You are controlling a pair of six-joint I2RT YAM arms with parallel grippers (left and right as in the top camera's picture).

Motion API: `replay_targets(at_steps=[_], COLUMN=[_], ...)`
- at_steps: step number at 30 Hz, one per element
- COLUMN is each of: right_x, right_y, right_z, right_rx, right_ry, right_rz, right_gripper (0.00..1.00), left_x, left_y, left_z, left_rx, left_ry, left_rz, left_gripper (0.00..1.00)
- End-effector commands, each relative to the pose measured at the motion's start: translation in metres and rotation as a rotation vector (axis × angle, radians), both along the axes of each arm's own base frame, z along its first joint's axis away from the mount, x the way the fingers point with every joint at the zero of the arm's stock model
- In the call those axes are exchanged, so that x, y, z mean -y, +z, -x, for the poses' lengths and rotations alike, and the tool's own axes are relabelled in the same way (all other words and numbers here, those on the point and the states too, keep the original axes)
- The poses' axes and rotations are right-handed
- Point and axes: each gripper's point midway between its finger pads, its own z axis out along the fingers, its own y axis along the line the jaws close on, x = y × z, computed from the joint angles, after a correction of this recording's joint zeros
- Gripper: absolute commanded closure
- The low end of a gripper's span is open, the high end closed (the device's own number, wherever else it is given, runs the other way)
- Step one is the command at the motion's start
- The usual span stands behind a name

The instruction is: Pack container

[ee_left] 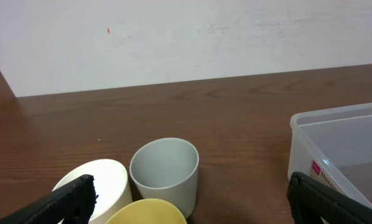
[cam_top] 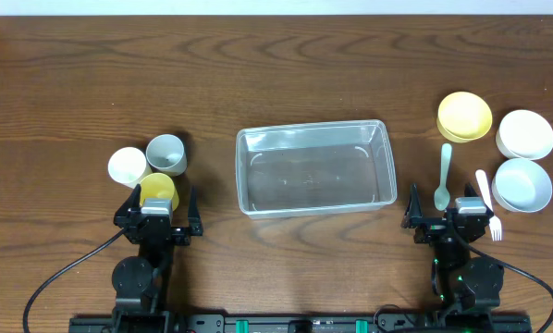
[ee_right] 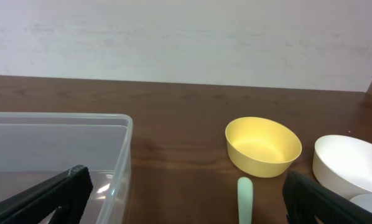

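The clear plastic container (cam_top: 313, 166) sits empty at the table's middle; its corner shows in the left wrist view (ee_left: 341, 149) and in the right wrist view (ee_right: 55, 149). My left gripper (cam_top: 156, 220) is open and empty, just in front of three cups: white (cam_top: 127, 166), grey (cam_top: 166, 154) and yellow (cam_top: 158, 190). My right gripper (cam_top: 452, 222) is open and empty, just in front of a pale green spoon (cam_top: 442, 178) and a white fork (cam_top: 488, 203). A yellow bowl (cam_top: 464, 117) and two white bowls (cam_top: 524, 134), (cam_top: 522, 184) lie at the right.
The grey cup (ee_left: 165, 171), white cup (ee_left: 99, 186) and yellow cup (ee_left: 147, 212) sit close before my left fingers. The yellow bowl (ee_right: 263, 146), spoon handle (ee_right: 245, 198) and a white bowl (ee_right: 351, 165) sit before my right fingers. A pale wall stands behind the table.
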Motion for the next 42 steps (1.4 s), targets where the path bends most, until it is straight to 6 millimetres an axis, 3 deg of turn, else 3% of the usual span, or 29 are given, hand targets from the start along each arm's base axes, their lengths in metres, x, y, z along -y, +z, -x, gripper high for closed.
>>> replay_targets(at_steps=[1,42], right_x=[-0.0040,-0.0048], right_y=[-0.0010,-0.0010], right_z=[0.0004,0.0004], right_rx=[0.000,0.000], right_ry=[0.020,0.023], right_rz=[0.014,-0.003], right_gripper=[0.01,0.01], left_x=[-0.0043,-0.0043], left_y=[-0.0147,-0.0145], left_z=[0.0012,0.0011], left_rx=[-0.047,-0.046], left_ry=[0.021,0.022], left_rz=[-0.014,-0.014], left_gripper=[0.02,0.02])
